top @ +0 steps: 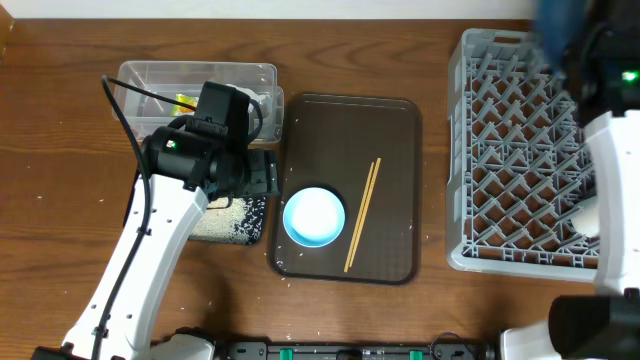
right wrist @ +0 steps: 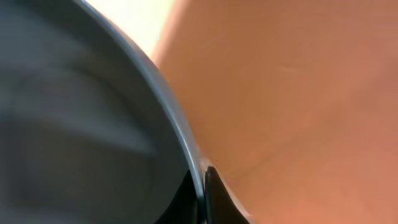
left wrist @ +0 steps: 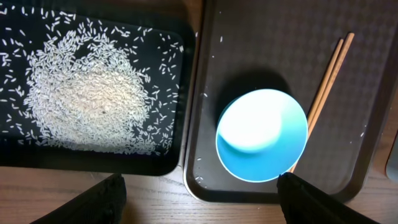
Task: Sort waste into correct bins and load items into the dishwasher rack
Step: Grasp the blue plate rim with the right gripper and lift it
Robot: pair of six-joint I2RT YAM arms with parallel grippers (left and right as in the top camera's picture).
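My left gripper (left wrist: 199, 183) hangs open over the seam between the black tray (left wrist: 177, 93) and the brown serving tray (left wrist: 249, 37). White rice grains (left wrist: 87, 93) lie heaped in the black tray. The pale-blue bowl (left wrist: 261, 134) stands on the serving tray, with the wooden chopsticks (left wrist: 326, 81) just to its right. My right gripper (right wrist: 203, 177) is shut on the rim of the blue plate (right wrist: 74, 112), which shows as a blur (top: 562, 25) above the far corner of the dishwasher rack (top: 520, 150). A yellow-green wrapper (top: 183, 101) lies in the clear tub (top: 200, 75).
The clear tub sits behind the black tray at the left, partly under my left arm. The brown serving tray (top: 390, 130) fills the middle, and the rack stands at the right edge. A few rice grains lie loose on the serving tray near the bowl.
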